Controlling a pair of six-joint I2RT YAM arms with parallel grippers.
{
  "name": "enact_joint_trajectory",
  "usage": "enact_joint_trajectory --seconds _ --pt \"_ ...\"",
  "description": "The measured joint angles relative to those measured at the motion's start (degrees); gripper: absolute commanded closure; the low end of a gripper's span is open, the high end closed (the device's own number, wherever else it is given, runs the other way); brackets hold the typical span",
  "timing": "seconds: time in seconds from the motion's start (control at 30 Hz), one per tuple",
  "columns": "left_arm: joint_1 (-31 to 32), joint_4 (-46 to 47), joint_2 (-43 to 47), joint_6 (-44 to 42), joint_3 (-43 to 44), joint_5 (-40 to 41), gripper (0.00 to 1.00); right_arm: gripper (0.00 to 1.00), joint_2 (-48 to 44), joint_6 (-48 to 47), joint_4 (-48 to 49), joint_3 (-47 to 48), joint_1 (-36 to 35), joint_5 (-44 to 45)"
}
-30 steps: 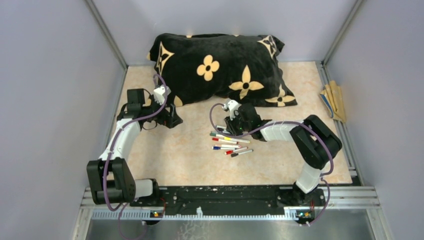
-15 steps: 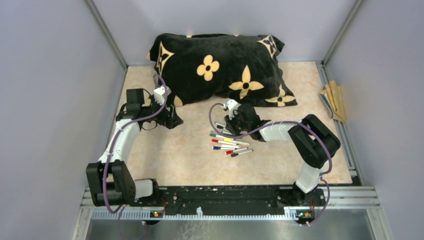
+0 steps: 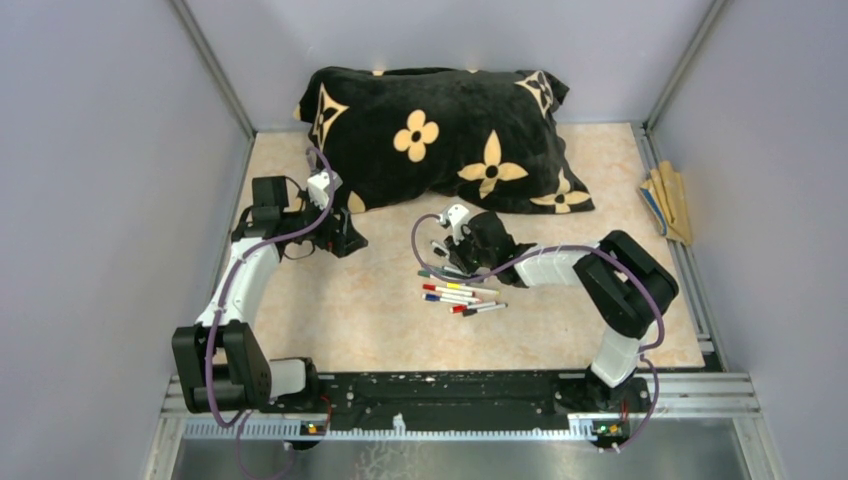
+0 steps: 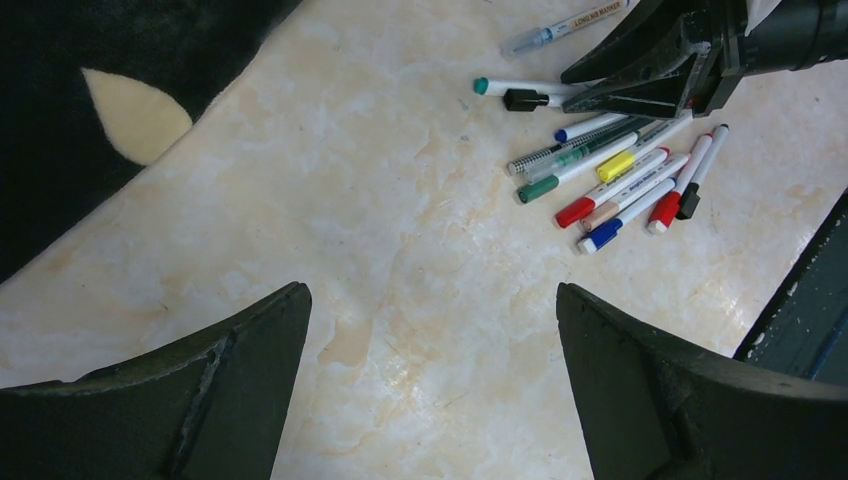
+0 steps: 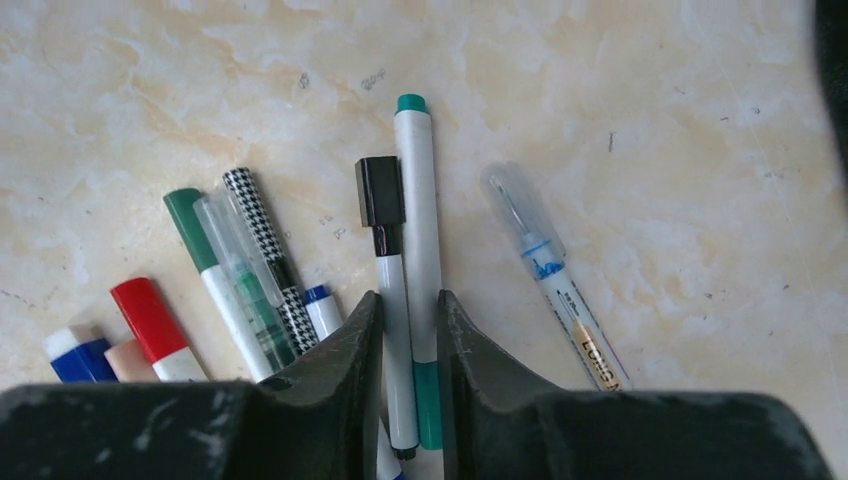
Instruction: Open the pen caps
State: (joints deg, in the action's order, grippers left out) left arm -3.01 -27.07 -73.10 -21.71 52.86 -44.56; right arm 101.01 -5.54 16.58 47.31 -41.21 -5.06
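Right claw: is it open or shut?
Shut: the right claw pinches the black-capped pen and the teal-ended pen between its fingers.

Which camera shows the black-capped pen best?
The right wrist view: the black-capped pen lies close up, its barrel running between the fingers of the right gripper. The left wrist view shows it small and far; in the top view it's too tiny to tell.
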Motion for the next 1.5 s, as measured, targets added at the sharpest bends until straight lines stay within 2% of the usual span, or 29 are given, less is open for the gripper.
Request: enact_joint_trajectory --seconds 0.13,0.43,0.7,0.87,1.1,1.2,1.33,1.5 --pt "0.0 0.0 0.0 0.0 0.0 -0.2 0.01 0.84 0.0 0.2 0.9 1.0 0.0 -0.9" --pt "0.0 -0.1 0.0 0.0 0.0 -0.3 0.01 0.84 0.1 0.6 -5.2 3.5 0.0 -2.1" --pt "0.0 -0.3 0.0 -0.4 0.0 -0.3 0.01 0.84 1.9 0.6 -6.1 5.6 0.0 -2.0" --pt "0.0 -0.4 0.0 -0.7 0.0 -0.3 0.01 0.75 2.8 0.7 -6.2 5.6 0.0 -2.1" --pt "0.0 -0.4 0.0 -0.9 0.0 -0.3 0.01 0.75 3.1 0.7 -5.8 5.6 -0.4 -2.1" --pt "0.0 -0.4 0.0 -0.9 0.0 -0.4 0.01 0.81 3.4 0.4 -5.1 5.6 -1.3 -1.1" --pt "0.0 -0.5 0.0 -1.2 0.0 -0.9 0.01 0.99 3.7 -0.3 -4.4 5.6 -2.6 -0.1" --pt "0.0 -1.1 0.0 -2.8 0.0 -2.1 0.01 1.00 3.6 -1.0 -4.3 5.7 -3.2 0.7"
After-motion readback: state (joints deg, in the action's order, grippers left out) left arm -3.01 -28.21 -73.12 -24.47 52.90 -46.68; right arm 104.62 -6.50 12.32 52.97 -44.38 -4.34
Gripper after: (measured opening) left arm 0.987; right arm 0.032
